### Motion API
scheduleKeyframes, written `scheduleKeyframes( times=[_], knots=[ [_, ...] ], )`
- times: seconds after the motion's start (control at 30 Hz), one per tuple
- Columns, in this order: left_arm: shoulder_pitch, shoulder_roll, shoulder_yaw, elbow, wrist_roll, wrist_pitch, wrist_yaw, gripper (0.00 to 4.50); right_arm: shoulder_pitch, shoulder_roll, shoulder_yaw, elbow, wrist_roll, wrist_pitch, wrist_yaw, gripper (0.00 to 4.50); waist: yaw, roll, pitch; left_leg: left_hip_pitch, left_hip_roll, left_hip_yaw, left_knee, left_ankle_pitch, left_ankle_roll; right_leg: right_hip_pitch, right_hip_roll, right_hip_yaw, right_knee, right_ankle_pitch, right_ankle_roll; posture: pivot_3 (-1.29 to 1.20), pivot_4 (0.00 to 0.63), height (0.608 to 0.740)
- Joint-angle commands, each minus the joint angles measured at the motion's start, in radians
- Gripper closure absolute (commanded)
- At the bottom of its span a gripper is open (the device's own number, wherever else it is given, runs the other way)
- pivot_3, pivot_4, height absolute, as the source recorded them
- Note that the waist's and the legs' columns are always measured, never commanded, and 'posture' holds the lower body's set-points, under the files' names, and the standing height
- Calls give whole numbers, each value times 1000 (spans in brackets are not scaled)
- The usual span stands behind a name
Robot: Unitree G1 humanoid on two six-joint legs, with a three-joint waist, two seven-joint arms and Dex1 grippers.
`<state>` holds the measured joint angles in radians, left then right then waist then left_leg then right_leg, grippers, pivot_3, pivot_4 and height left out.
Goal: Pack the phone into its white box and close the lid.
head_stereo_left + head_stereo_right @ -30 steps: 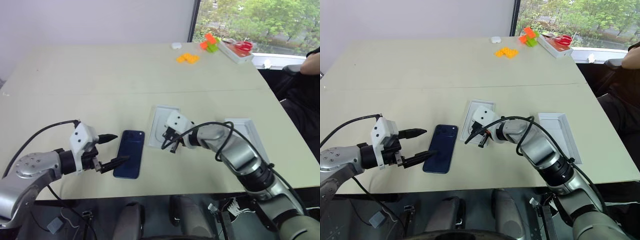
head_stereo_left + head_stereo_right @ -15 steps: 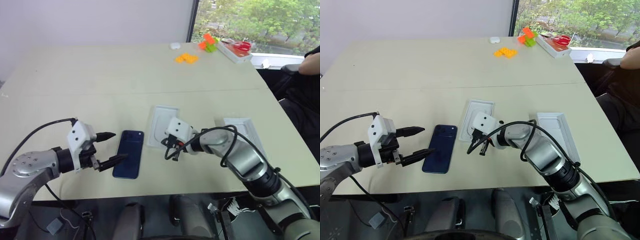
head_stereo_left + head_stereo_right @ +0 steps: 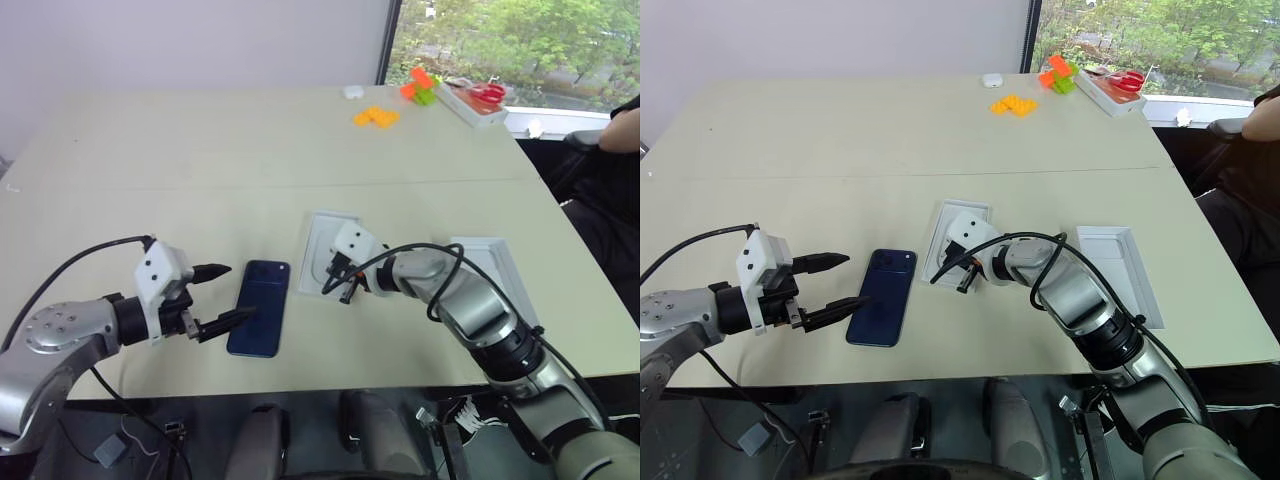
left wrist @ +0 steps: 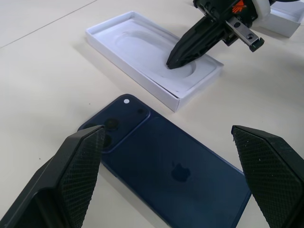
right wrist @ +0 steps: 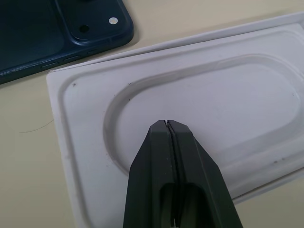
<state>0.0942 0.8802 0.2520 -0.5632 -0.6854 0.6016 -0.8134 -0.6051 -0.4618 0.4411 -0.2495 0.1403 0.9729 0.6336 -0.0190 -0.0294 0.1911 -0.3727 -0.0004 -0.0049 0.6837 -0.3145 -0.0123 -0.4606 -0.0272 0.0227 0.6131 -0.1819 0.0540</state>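
The dark blue phone [image 3: 259, 320] lies back up near the table's front edge, its camera corner toward the far side. My left gripper [image 3: 243, 290] is open just left of it, with one finger [image 4: 71, 175] reaching over the phone's near part and neither touching it. To the phone's right is the white box [image 3: 312, 250], filled by a white insert with an oval recess [image 4: 147, 52]. My right gripper [image 5: 166, 124] is shut and empty, and its tip is at the near end of that recess. The lid [image 3: 487, 270] lies inside up, further right.
At the far right corner are orange pieces [image 3: 375, 116], red and green blocks [image 3: 420, 88], a tray with red scissors [image 3: 478, 100] and a small white object [image 3: 352, 91]. A person's arm [image 3: 622, 128] is at the right edge, by the window.
Half a second ago my right gripper tip was off the box's near end; it is now back over the insert. The left gripper and the phone have not moved.
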Motion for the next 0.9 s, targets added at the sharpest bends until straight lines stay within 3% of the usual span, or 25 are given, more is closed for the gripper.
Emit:
scheduleKeyframes(
  times=[0.03, 0.2, 0.33, 0.67, 0.9],
  knots=[
    [-7, -5, 27, -13, 0, -6, 0, 0, -34, 15, -53, -36, 16, -1, -1, 4475, 0, 0, 0, 0, 0, 0, 0, 0, 0, 0, 0, 0, 0, 0, 0, 0, 150, 726],
    [-6, -4, 30, -11, -1, -5, 0, 0, -55, 35, -68, -33, 21, 6, -11, 4475, -2, 0, 0, 0, 0, 0, 0, 0, 0, 0, 0, 0, 0, 0, 0, 0, 150, 726],
    [-18, -7, 21, -6, -1, -4, 2, 0, -118, 111, -87, 158, -43, -24, -120, 4475, -3, 0, 0, 0, 0, 0, 0, 0, 0, 0, 0, 0, 1, 0, 0, 0, 150, 726],
    [-22, -19, 18, -11, 3, -1, 11, 0, -192, 197, -89, 416, -128, -127, -227, 4475, -3, 0, 0, -1, 0, 1, 0, 0, 0, -1, -1, 0, 0, 2, 3, 0, 150, 726],
    [-14, -26, 18, -19, 6, -2, 19, 0, -171, 225, -114, 446, -177, -190, -303, 4475, -2, 0, 0, 0, 0, 0, 0, 0, 0, -1, 0, 0, 1, 2, 2, 0, 150, 726]
  ],
)
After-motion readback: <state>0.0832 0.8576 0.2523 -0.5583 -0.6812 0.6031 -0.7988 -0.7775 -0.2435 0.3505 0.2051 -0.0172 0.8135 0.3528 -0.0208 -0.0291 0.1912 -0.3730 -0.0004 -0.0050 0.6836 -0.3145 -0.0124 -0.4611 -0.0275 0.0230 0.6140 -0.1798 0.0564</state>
